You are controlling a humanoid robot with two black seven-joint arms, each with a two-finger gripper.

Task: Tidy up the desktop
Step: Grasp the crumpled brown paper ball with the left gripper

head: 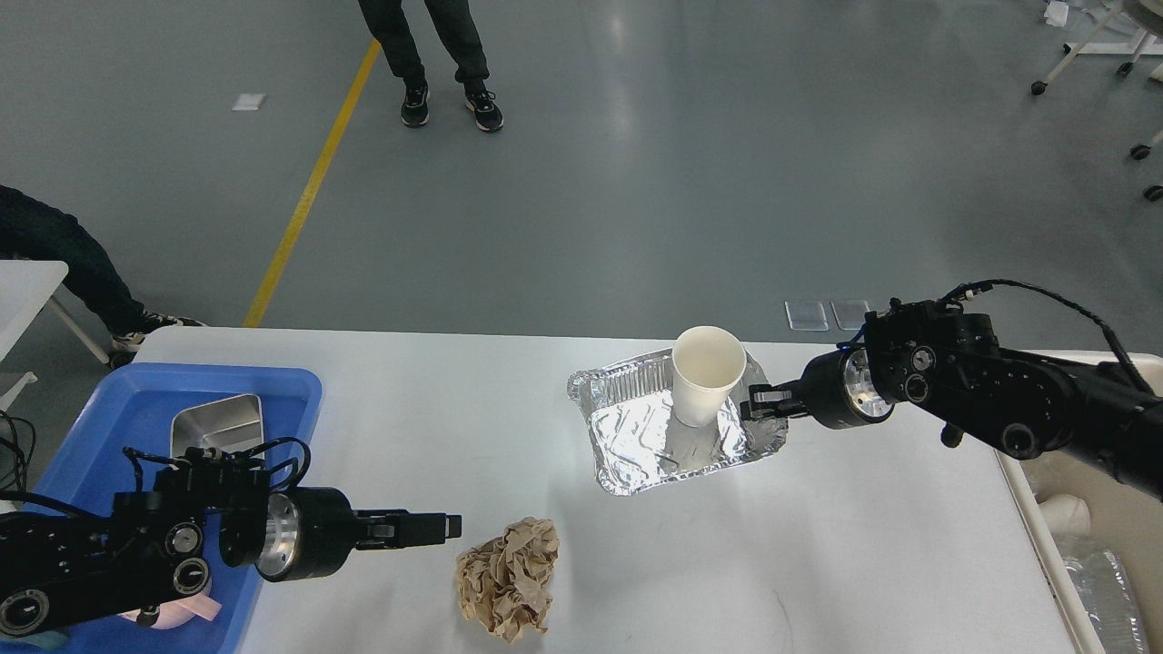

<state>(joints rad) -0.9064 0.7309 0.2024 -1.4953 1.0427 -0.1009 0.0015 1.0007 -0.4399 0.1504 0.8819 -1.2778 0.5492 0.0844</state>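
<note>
At the wide white-grey desktop, your right gripper clamps the crinkled silver foil tray at three o'clock; left gripper: closure unclear.

Grey glossy floor fills the room, a yellow line running from twelve toward nine o'clock; wheeled furniture legs at two o'clock.

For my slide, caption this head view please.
Right gripper at foil tray containing paper cup; crumpled paper on desktop.
</note>
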